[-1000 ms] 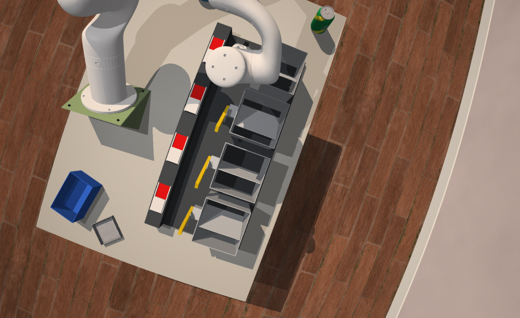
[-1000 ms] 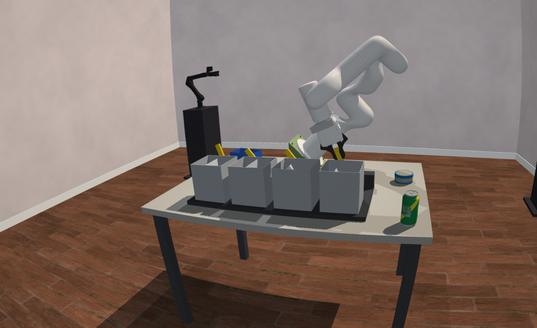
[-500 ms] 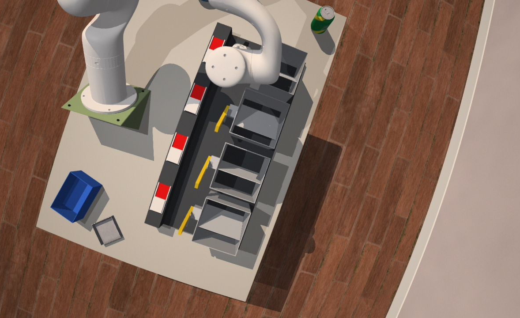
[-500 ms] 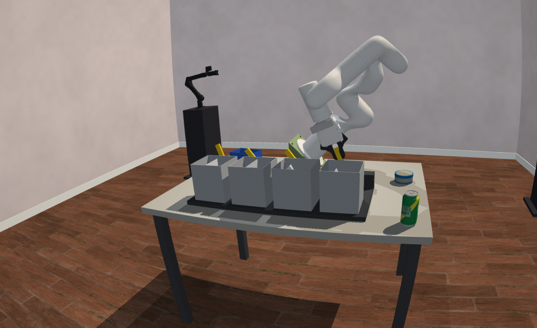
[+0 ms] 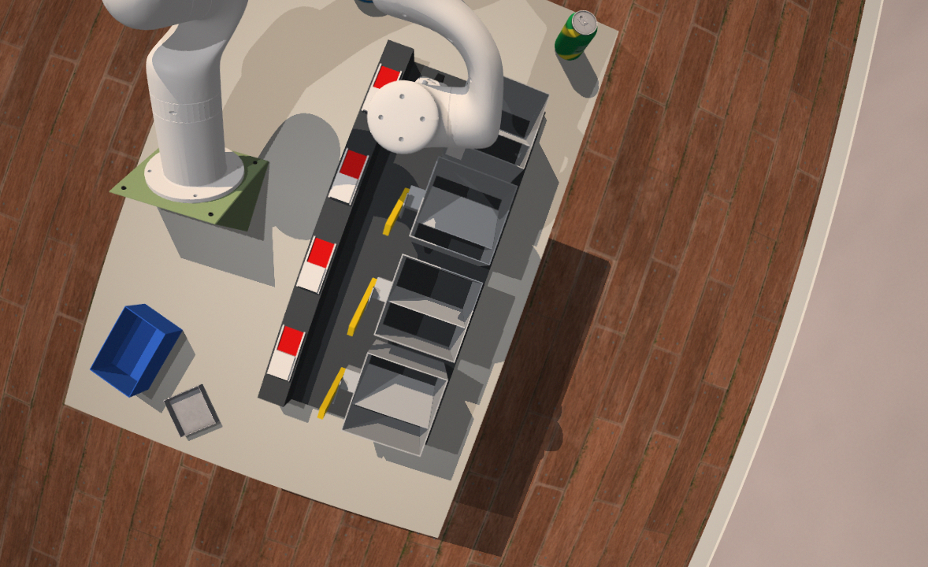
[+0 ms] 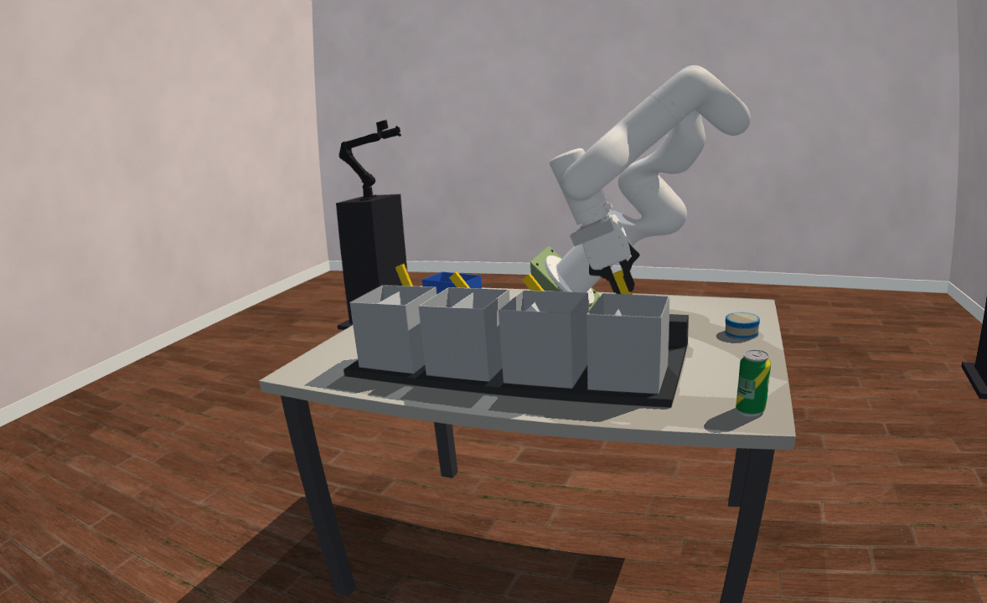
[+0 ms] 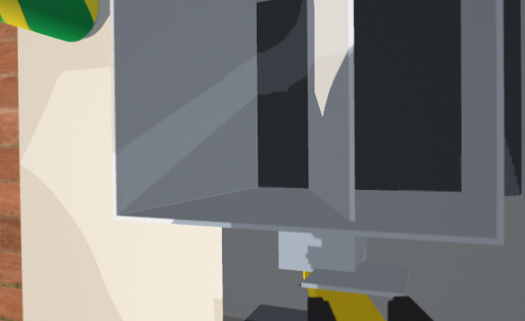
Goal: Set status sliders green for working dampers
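Four grey duct dampers stand in a row on a black base (image 5: 346, 278). My gripper (image 6: 621, 281) (image 7: 356, 310) is shut on the yellow lever (image 6: 619, 278) (image 7: 345, 301) of the end damper (image 5: 529, 118) (image 6: 627, 341) (image 7: 186, 134) nearest the can. Its blade (image 7: 331, 134) stands edge-on inside the duct. In the top view my wrist hides this lever and the fingers. The other dampers (image 5: 464, 211) (image 5: 428, 306) (image 5: 396, 402) have yellow levers (image 5: 395, 211) (image 5: 362, 306) (image 5: 331, 392). All four status sliders (image 5: 386, 75) (image 5: 352, 164) (image 5: 321, 252) (image 5: 289, 341) show red.
A green can (image 5: 575, 35) (image 6: 751, 382) (image 7: 44, 18) stands at the table corner beyond the end damper. A round tin (image 6: 741, 325) sits near it. A blue bin (image 5: 135, 349) and a small grey tray (image 5: 192, 411) lie at the other end. The arm's base (image 5: 192, 187) stands beside the sliders.
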Motion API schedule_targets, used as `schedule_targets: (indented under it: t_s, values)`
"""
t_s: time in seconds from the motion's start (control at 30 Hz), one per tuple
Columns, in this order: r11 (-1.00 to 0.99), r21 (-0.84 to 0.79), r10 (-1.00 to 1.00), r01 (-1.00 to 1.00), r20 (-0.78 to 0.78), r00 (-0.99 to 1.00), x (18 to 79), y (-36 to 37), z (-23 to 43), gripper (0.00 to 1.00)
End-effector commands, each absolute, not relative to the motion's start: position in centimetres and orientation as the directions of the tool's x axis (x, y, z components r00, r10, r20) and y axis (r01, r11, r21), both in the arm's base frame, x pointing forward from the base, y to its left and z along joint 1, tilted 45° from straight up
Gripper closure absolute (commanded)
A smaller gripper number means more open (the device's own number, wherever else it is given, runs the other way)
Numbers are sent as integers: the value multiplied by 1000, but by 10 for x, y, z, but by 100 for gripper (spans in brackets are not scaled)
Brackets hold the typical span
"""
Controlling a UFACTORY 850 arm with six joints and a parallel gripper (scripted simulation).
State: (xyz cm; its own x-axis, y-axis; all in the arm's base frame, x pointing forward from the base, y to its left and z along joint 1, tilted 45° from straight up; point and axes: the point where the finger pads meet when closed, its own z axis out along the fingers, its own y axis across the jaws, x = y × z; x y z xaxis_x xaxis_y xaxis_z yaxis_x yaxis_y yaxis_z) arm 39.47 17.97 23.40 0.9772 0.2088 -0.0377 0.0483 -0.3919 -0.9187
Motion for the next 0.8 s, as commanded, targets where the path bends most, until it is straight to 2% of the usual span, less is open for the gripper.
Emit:
schedule_targets:
  t_s: [0.0, 0.77]
  values:
    - [-404, -913, 208, 52, -36, 977, 395, 180, 236, 81]
    - [-516, -853, 208, 78, -36, 977, 394, 186, 247, 81]
